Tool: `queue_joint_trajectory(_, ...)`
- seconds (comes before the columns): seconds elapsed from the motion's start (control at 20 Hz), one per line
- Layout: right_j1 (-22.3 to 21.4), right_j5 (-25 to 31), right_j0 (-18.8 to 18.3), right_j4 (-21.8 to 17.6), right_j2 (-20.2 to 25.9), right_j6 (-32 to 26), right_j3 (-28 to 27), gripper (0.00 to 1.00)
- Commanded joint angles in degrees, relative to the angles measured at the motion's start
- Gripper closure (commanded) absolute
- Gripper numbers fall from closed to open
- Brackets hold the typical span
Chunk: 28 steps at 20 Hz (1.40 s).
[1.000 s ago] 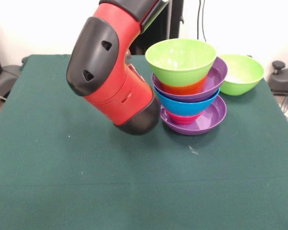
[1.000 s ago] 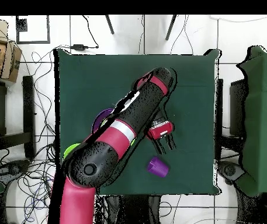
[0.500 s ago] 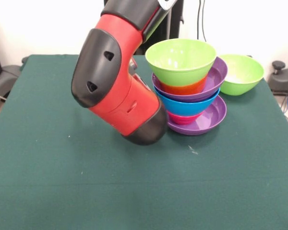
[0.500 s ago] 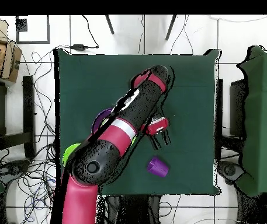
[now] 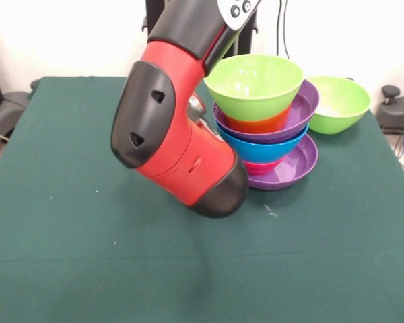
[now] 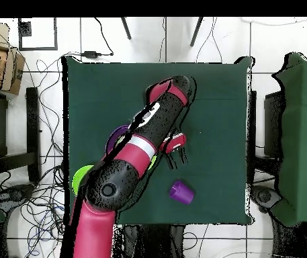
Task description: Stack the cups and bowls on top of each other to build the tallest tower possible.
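Note:
The tower (image 5: 266,124) stands right of centre: a wide purple bowl (image 5: 293,168) at the base, then red-pink, blue, a second purple, orange, and a lime green bowl (image 5: 254,84) on top. A loose lime green bowl (image 5: 338,102) sits beside it. From overhead, the arm covers most of the tower (image 6: 117,132). A purple cup (image 6: 181,192) lies apart on the cloth. My gripper (image 6: 177,161) hangs between tower and cup, open with nothing in it, a short way from the cup. In the front view the arm's red and black housing (image 5: 178,145) hides the gripper.
The green table (image 5: 87,256) spreads in front of and left of the arm. The loose lime green bowl (image 6: 82,177) shows near the table's edge beside the arm. Chairs and cables surround the table on the floor.
The arm's housing has swung right and nearer the camera in the front view. Overhead, the gripper has drifted left and a little farther from the purple cup.

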Motion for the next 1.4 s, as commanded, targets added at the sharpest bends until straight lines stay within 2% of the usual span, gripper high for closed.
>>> queue_joint_trajectory(0.05,-1.46,-4.7,2.46,8.03,0.66,28.68,2.39,0.0)
queue_joint_trajectory(0.15,-2.17,-6.51,3.21,8.72,-0.21,31.74,4.36,0.0)
queue_joint_trajectory(0.2,-1.71,-9.62,3.43,11.38,-0.92,38.93,5.37,0.0)
queue_joint_trajectory(0.25,-1.51,-10.83,3.6,12.38,-1.18,41.41,5.78,0.0)
queue_joint_trajectory(0.35,-1.33,-10.42,3.91,12.31,-1.7,40.83,6.0,0.0)
queue_joint_trajectory(0.5,-1.53,-9.16,4.06,10.23,-2.01,36.54,5.68,0.0)
queue_joint_trajectory(0.75,-1.07,-10.41,4.09,9.89,-1.39,36.14,5.08,0.0)
queue_joint_trajectory(0.8,-1.11,-11.25,4.03,8.72,-0.79,32.71,4.63,0.0)
queue_joint_trajectory(0.95,-1.83,-8.98,3.31,-2.75,0.78,2.29,0.06,0.0)
queue_joint_trajectory(1.05,-1.74,-9.26,2.83,-8.12,1.36,-11.46,-2.67,0.0)
queue_joint_trajectory(1.1,-1.75,-9.06,2.65,-9.53,1.7,-14.49,-3.42,0.0)
queue_joint_trajectory(1.2,-1.92,-8.37,2.63,-11.01,2.13,-16.81,-3.82,0.0)
queue_joint_trajectory(1.4,-2.06,-7.55,1.92,-11.75,1.88,-17.43,-4.62,0.0)
